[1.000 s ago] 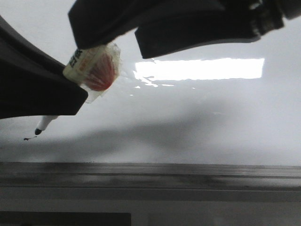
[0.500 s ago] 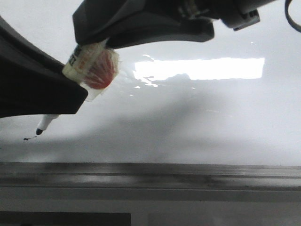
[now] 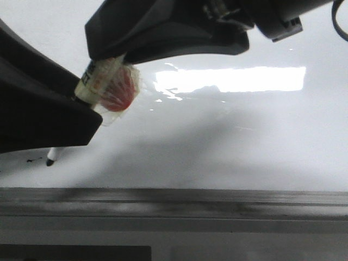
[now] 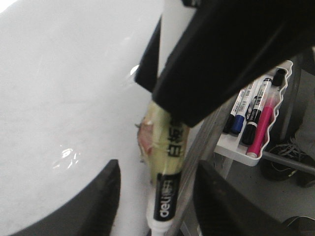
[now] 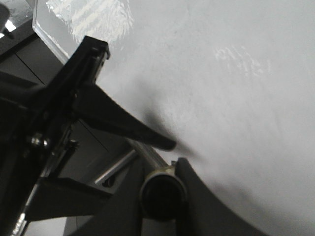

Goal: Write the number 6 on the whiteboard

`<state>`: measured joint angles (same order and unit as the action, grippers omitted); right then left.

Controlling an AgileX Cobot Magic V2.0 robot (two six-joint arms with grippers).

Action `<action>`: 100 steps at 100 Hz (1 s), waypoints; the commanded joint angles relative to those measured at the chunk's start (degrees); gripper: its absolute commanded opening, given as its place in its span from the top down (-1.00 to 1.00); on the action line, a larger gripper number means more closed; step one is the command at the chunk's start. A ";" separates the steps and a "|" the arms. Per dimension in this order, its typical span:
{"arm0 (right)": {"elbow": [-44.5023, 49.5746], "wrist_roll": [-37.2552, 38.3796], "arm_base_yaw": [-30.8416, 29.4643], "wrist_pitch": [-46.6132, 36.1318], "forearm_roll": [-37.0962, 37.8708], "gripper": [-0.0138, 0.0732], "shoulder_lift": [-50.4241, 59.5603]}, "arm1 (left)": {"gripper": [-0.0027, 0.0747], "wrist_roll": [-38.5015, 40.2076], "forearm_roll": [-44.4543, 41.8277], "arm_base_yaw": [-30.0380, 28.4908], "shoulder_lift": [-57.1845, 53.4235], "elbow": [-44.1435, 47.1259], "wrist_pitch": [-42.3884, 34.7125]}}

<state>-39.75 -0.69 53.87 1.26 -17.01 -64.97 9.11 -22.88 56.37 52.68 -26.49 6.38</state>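
With only the right (image 3: 117,54) gripper clenched on the marker (image 3: 98,81) at upper left, the left one open around it, hold its tip above the whiteboard (image 3: 244,141) at lower left; no number 6 drawn yet.

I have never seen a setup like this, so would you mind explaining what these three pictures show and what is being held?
It is a two-armed robot at a whiteboard. The front view looks forward over the board; the other two come from cameras on each wrist. The dark shapes are gripper parts. A marker, wrapped in tape, is held where they meet; the right arm clamps it. In the front view its black tip is above the board near a tiny smudge. No digit is visible yet. A tray of spare markers sits beyond the board's edge.
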 commanded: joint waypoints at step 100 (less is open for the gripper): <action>-11.40 -0.43 -12.95 9.80 2.35 0.84 -5.12 | -0.02 3.45 3.59 -15.80 -19.41 -1.72 2.46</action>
<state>-52.47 0.00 39.16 11.77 -16.35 -69.28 12.02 -19.54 40.66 33.30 -26.49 13.24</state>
